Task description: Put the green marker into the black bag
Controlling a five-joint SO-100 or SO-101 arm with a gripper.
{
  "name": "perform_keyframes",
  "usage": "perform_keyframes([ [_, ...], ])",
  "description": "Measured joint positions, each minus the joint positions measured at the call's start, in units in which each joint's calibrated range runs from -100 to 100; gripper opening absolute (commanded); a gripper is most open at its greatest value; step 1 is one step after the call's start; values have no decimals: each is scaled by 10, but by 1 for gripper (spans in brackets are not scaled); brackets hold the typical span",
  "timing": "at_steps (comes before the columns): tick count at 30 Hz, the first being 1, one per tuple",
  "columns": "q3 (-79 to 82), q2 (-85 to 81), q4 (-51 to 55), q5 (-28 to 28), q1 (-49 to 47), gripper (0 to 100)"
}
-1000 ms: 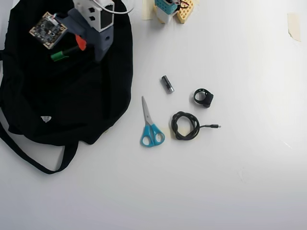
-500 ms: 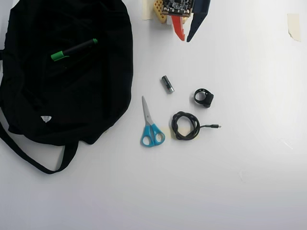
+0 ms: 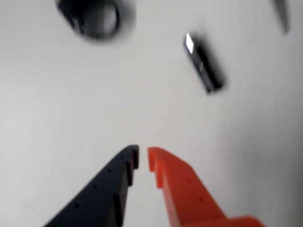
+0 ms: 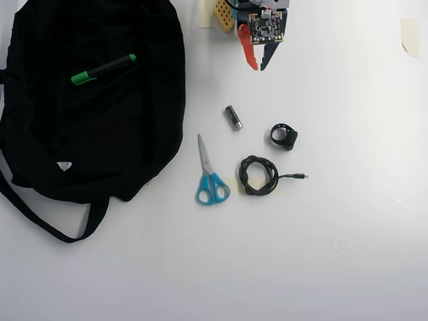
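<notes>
Green-capped and black-barrelled, the marker (image 4: 103, 69) lies on the bag (image 4: 87, 134) in the upper left of the overhead view, slanting up to the right with its cap at the lower left end and a small green tip at the other. It rests on the dark fabric; whether it sits inside an opening or only on top cannot be told. It looks light, stiff and smooth, so it would likely roll or slip if pinched near an end; the middle of the barrel, taken across its width, seems the best hold. The soft cloth beneath would probably give under any downward push.

The bag is large, rounded and limp, with a thin strap looping out at lower left and a small white tag low on its face.

At top centre of the overhead view the gripper (image 4: 257, 67) is well apart from the bag, over bare table. In the wrist view the gripper (image 3: 143, 157) is empty, its black and orange jaws nearly together with only a thin gap between the tips, nothing held.
</notes>
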Motion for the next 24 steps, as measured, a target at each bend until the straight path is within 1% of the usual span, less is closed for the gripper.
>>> perform_keyframes([
  [7, 182, -178, -3, 5, -4, 2],
  [13, 287, -289, -11, 7, 16, 2],
  [17, 326, -325, -10, 5, 21, 2],
  [24, 330, -328, 2, 5, 23, 2],
])
